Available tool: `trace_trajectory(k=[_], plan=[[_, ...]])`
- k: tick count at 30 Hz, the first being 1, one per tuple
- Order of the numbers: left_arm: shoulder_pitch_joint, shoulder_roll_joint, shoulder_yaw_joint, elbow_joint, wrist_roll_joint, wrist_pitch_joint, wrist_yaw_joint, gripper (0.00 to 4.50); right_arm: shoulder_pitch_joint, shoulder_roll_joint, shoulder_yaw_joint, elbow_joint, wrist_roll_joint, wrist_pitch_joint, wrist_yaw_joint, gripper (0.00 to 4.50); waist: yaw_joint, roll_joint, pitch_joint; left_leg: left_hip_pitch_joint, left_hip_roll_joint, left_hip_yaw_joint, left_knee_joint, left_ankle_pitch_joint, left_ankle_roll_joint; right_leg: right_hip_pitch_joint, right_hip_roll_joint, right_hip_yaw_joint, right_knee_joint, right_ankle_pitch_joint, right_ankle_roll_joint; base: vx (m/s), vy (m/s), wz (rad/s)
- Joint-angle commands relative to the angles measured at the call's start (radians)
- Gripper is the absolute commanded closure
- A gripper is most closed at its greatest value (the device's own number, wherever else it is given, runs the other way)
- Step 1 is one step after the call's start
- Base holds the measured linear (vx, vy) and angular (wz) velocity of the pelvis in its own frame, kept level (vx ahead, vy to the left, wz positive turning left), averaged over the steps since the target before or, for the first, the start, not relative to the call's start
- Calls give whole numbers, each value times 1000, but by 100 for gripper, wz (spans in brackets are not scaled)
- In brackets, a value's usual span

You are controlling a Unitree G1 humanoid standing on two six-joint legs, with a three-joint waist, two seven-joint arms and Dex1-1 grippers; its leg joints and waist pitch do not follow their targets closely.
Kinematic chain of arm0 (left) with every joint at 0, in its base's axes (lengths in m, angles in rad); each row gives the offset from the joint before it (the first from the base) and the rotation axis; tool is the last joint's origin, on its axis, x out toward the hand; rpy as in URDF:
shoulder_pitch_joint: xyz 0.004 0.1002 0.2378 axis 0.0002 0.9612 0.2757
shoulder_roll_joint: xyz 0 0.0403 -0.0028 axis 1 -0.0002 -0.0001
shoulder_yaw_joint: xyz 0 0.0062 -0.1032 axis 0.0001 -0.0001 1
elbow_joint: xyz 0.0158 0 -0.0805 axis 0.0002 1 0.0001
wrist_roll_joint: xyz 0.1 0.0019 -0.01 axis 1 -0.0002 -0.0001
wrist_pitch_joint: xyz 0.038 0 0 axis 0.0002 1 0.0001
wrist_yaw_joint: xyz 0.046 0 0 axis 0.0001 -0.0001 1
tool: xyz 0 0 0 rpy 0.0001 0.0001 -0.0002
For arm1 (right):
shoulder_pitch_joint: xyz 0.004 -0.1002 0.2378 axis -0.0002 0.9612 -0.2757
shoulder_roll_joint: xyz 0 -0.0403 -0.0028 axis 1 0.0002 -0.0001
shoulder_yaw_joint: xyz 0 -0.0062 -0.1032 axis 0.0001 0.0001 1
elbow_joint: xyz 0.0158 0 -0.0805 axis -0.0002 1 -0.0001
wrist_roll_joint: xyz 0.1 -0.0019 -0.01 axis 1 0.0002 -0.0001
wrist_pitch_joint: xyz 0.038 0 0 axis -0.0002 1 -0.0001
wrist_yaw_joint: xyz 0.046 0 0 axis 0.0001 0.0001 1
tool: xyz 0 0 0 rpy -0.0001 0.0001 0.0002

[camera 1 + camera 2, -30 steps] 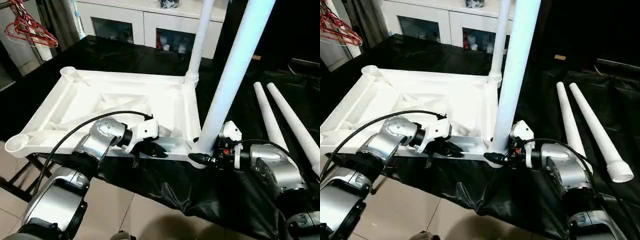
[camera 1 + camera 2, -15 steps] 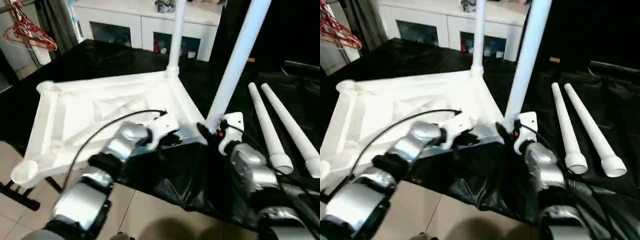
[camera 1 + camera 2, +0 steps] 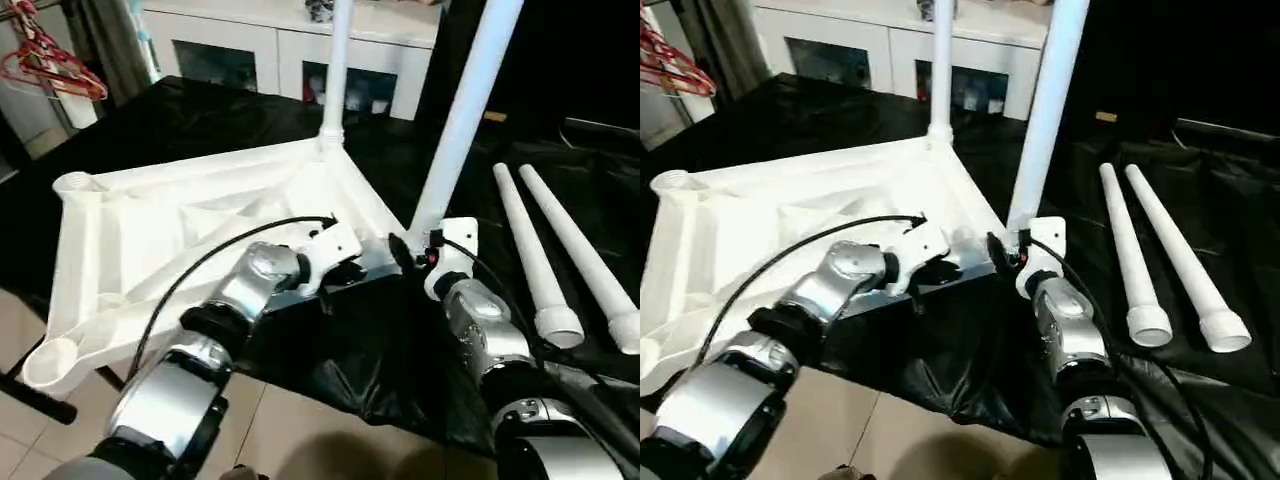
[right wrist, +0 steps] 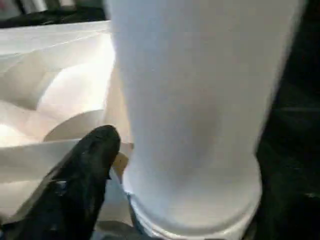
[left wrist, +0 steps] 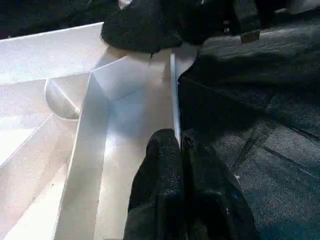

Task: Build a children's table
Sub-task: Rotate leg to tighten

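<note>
Since a second ago, your table top (image 3: 180, 215) is sitting rotated on the black cloth (image 3: 200, 110), its near right corner swung away from you, and both your arms are reaching further in after it.

Going left to right: the red hangers (image 3: 50, 65) are hanging at the far left, beside the white cabinet (image 3: 290, 60) behind the work. Your upturned table top is lying underside up on the black cloth, with empty corner sockets at its left end (the near-left one is hanging over the floor). Your left gripper (image 5: 177, 150) is pinching the thin near rim of the top, its fingers (image 5: 160, 165) pressed together on either side of that rim. One fitted leg (image 3: 335, 70) is standing upright in the far corner socket. A second fitted leg (image 3: 460, 120) is rising from the near right corner, and your right gripper (image 3: 405, 250) is sitting at its base; one black finger (image 4: 87, 165) is lying just beside the leg's collar, and you cannot tell from here how wide the jaws are standing. Two loose legs (image 3: 560, 250) are lying side by side on the cloth at the right, wide ends toward you.
</note>
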Motion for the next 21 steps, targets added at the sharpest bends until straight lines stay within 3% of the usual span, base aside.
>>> trace_trajectory(k=[1, 6, 8, 10, 12, 13, 15, 19, 21], plan=[[3, -5, -32, -42, -14, -52, -66, 450, 6, -4, 74, -38, 4, 25, 136, 58, -1, -2, -66, 12, 43, -23, -73, -266, 47, 45, -70, 44, -79, -247, -202, 0, 0, 0], [6, 51, -29, -30, -15, -91, -147, 450, 44, -123, 120, -102, -6, 40, 345, 58, 7, -2, -72, 8, 46, -18, -63, -177, 93, 53, -65, 42, -58, -85, -247, 0, 0, 0], [9, 67, -28, -30, -19, -97, -180, 450, 59, -161, 134, -129, 0, 53, 424, 58, 10, -1, -72, 10, 48, -17, -61, -169, 98, 53, -64, 41, -54, -64, -263, 0, 0, 0], [10, 70, -27, -32, -21, -98, -190, 450, 63, -169, 137, -136, 3, 58, 443, 58, 14, -2, -70, 8, 49, -16, -61, -180, 101, 54, -65, 40, -56, -83, -264, 0, 0, 0], [26, 102, -25, -67, -57, -90, -298, 450, 100, -233, 164, -213, 49, 107, 614, 58, 17, 4, -66, 11, 51, -17, -63, -215, 97, 55, -67, 40, -62, -143, -258, 0, 0, 0], [29, 109, -23, -77, -68, -85, -328, 450, 108, -248, 170, -233, 60, 123, 654, 58, 17, 1, -65, 11, 53, -17, -64, -224, 97, 54, -68, 41, -66, -154, -257, 0, 0, 0], [33, 125, -24, -85, -80, -81, -380, 450, 121, -274, 189, -269, 76, 152, 725, 58, 16, 5, -64, 11, 54, -18, -67, -245, 88, 51, -66, 41, -67, -178, -253, 0, 0, 0], [24, 149, -34, -63, -67, -108, -422, 450, 127, -312, 221, -296, 72, 170, 802, 58, 18, 3, -64, 12, 55, -20, -68, -256, 68, 48, -70, 41, -68, -214, -250, 0, 0, 0], [20, 153, -34, -57, -66, -107, -428, 450, 124, -315, 221, -293, 68, 172, 810, 85, 18, 3, -64, 12, 54, -19, -68, -254, 61, 48, -71, 42, -68, -215, -250, 0, 0, 0]])
